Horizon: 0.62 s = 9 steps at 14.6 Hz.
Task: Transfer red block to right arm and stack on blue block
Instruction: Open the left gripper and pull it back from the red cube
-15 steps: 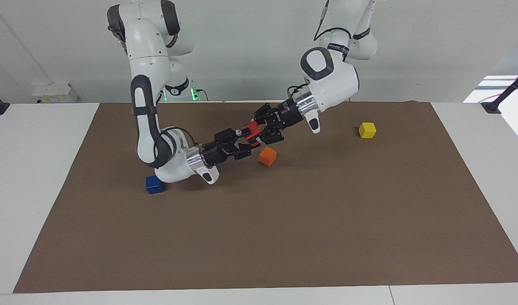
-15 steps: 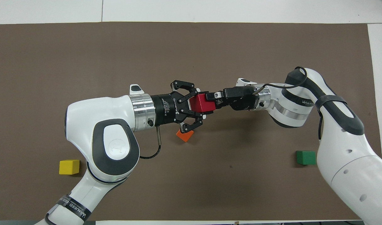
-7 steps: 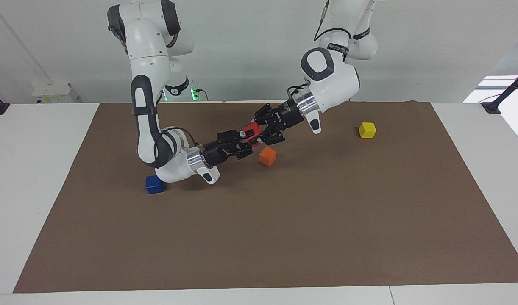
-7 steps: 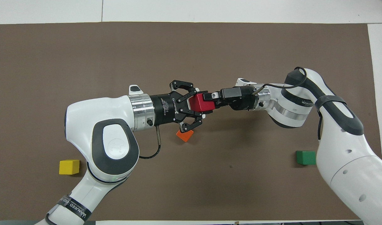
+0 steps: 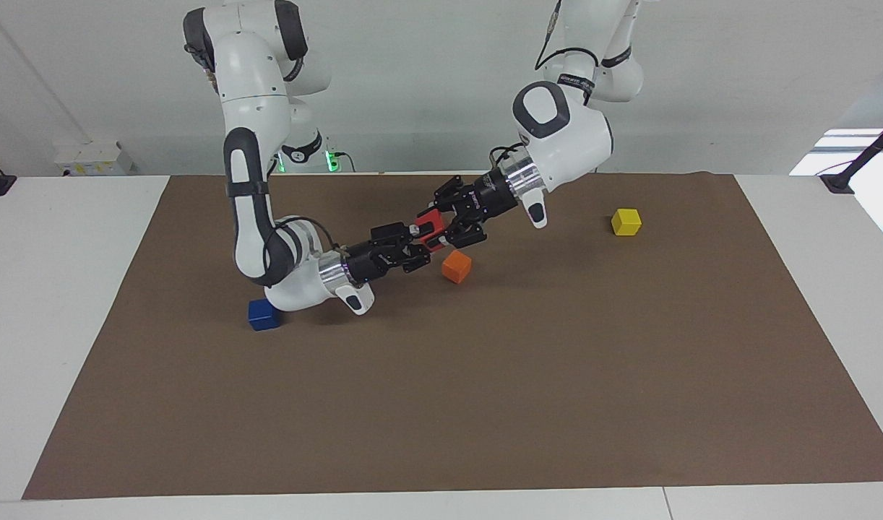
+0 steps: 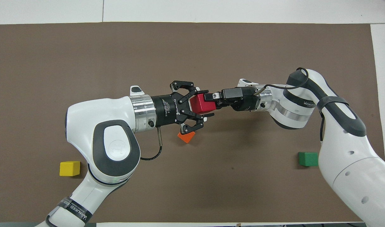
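The red block (image 5: pixel 431 223) hangs in the air over the middle of the mat, above the orange cube (image 5: pixel 457 267). My left gripper (image 5: pixel 437 225) is opening to let go of it, and it shows in the overhead view (image 6: pixel 201 105) between that gripper's (image 6: pixel 206 104) fingers. My right gripper (image 5: pixel 417 245) meets it from the other end, shut on it, one finger above the block and one beneath; it shows in the overhead view (image 6: pixel 210 97). The blue block (image 5: pixel 263 315) sits on the mat toward the right arm's end, beside that arm's wrist. The overhead view hides it under the arm.
The orange cube (image 6: pixel 186 137) lies just under the left gripper. A yellow cube (image 5: pixel 626 222) (image 6: pixel 69 168) sits toward the left arm's end, near the robots. A green cube (image 6: pixel 308 159) lies by the right arm's forearm. The brown mat (image 5: pixel 485 404) covers the table.
My right gripper has slid a little further onto the red block, and its fingers now straddle it more closely. The left gripper has begun to open and barely moved.
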{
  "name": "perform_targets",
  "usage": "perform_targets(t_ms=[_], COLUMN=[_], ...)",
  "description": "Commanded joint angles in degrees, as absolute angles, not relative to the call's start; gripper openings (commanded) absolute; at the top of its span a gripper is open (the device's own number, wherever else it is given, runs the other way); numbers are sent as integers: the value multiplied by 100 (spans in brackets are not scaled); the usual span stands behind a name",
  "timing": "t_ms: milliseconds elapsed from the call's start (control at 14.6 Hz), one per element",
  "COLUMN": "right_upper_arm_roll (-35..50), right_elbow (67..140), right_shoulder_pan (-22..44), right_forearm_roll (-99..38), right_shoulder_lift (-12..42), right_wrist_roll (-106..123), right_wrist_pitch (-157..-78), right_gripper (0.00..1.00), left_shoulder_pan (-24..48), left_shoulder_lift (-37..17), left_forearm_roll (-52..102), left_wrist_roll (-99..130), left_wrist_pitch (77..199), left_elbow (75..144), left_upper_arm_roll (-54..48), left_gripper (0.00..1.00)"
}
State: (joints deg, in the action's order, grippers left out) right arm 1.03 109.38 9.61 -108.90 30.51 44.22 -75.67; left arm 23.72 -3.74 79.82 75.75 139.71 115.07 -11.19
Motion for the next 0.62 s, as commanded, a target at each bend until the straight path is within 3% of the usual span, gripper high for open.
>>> perform_targets(t_ms=[0, 275, 550], right_upper_arm_roll=[114, 114, 105], right_elbow=[11004, 11004, 11013], right_shoulder_pan=[993, 1002, 1011], right_forearm_roll=[-11021, -11030, -11109], right_shoulder_lift=[2953, 2892, 2603], right_wrist_roll=[4395, 4289, 4052], right_wrist_pitch=[-7717, -7796, -8136], right_gripper=[0, 0, 0], left_shoulder_pan=[2234, 1540, 608], left_shoulder_lift=[-290, -238, 17], left_forearm_roll=[8060, 8025, 7972], left_wrist_roll=[7585, 7376, 6725], left_wrist_pitch=[13931, 13256, 12666], left_elbow=[11566, 11619, 12128], left_upper_arm_roll=[-1072, -1055, -1046], left_gripper=[100, 100, 100])
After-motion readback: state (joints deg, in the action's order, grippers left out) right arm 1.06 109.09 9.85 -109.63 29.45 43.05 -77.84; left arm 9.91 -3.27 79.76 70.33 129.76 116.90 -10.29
